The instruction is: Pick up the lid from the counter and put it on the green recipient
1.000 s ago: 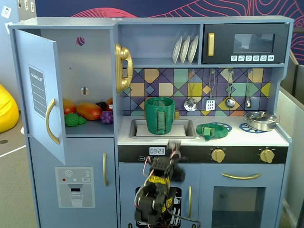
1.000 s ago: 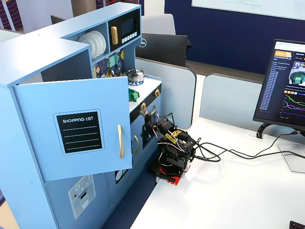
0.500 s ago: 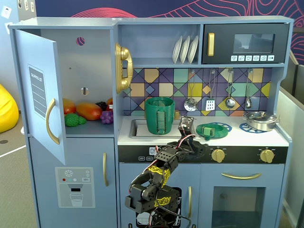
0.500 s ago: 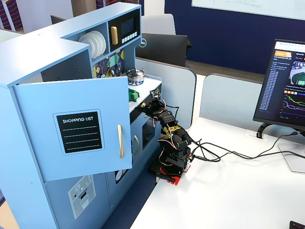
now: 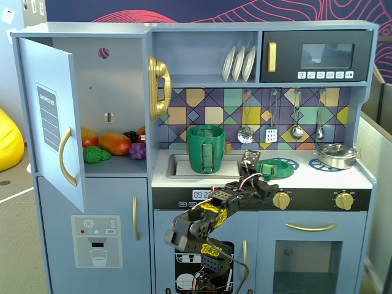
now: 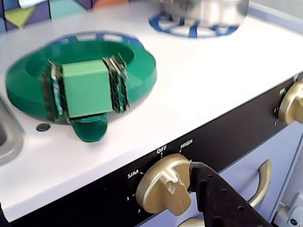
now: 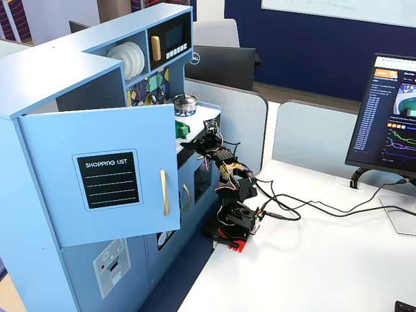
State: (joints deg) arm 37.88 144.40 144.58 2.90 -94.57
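Observation:
The dark-green round lid [image 5: 275, 166] lies on the white counter, over a blue burner ring, to the right of the sink. In the wrist view the lid [image 6: 137, 71] fills the upper left, with a light-green block at its middle. The tall green pot [image 5: 205, 149] stands upright in the sink area, left of the lid. My gripper [image 5: 266, 181] hangs in front of the counter edge, just below the lid and apart from it. In the wrist view the gripper [image 6: 99, 189] is open and empty; one black finger [image 6: 222, 198] lies beside a gold knob.
A silver metal pot [image 5: 335, 154] sits on the right burner ring [image 6: 189, 29]. Gold stove knobs [image 5: 281, 199] stick out of the black panel under the counter edge. The fridge door [image 5: 52, 122] stands open at the left. The sink [image 5: 177, 165] lies left of the lid.

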